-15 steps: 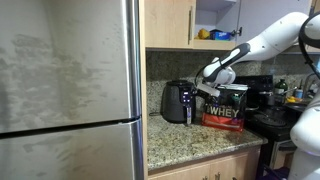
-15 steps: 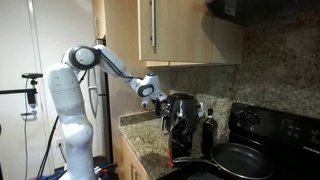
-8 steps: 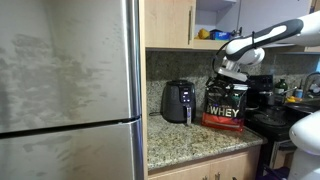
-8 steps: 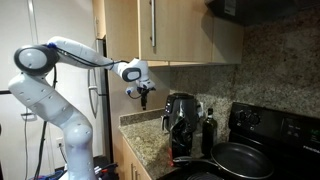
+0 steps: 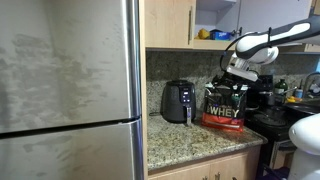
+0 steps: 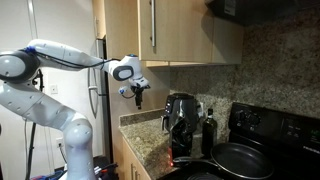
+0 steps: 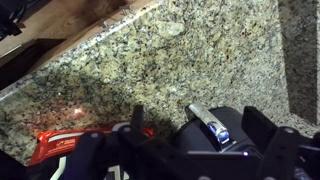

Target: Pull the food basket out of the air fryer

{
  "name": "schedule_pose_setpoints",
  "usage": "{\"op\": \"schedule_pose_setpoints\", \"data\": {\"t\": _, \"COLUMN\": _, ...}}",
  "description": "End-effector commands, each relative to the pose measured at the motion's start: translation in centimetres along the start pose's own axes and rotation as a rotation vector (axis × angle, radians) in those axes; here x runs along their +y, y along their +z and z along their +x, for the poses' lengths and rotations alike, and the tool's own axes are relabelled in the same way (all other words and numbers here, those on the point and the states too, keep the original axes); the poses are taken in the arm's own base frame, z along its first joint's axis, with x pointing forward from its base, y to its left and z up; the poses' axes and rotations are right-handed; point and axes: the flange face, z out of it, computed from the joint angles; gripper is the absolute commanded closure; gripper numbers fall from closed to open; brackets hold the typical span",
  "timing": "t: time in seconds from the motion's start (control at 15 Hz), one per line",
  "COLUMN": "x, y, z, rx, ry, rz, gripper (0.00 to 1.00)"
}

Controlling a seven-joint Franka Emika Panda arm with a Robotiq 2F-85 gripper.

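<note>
Food basket (image 5: 184,112) sits fully seated in the air fryer (image 5: 176,90), with its short handle protruding from the front. Both stand on the desk (image 5: 190,142), lower than the pincer (image 6: 137,97) and well apart from it. Risk one: the fryer body is unrestrained, so a pull on the handle may drag the whole appliance across the granite toward the desk edge instead of freeing the basket. The probable cause is seating friction greater than the body's hold on the surface. Risk two: the handle is short, so a shallow or off-centre pinch may slip off mid-pull. Risk three: the WHEY bag (image 5: 226,106), also below the pincer, stands just beside the fryer, and a badly lined approach may knock it. Arm pose: the arm extends roughly level just under the upper cabinet (image 6: 150,30), with the wrist bent so the pincer hangs downward over bare granite. Pincer state: in the wrist view the two dark fingers (image 7: 258,126) appear spread and pinch nothing. The exterior views are too small to confirm this.
</note>
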Motion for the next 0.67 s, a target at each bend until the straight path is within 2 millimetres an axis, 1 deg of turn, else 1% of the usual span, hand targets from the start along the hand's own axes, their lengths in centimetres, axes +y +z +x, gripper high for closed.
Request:
{"op": "schedule_pose_setpoints", "data": {"t": 0.0, "x": 0.0, "y": 0.0, "z": 0.0, "rx": -0.001, "ry": 0.000, "rz": -0.001, "gripper": 0.00}}
{"op": "schedule_pose_setpoints", "data": {"t": 0.27, "x": 0.0, "y": 0.0, "z": 0.0, "rx": -0.001, "ry": 0.000, "rz": -0.001, "gripper": 0.00}}
{"op": "schedule_pose_setpoints", "data": {"t": 0.33, "x": -0.5, "y": 0.6, "z": 0.4, "rx": -0.014, "ry": 0.014, "rz": -0.016, "gripper": 0.00}}
{"op": "schedule_pose_setpoints", "data": {"t": 0.6, "x": -2.8, "y": 4.0, "z": 3.9, "rx": 0.014, "ry": 0.178, "rz": 0.035, "gripper": 0.00}}
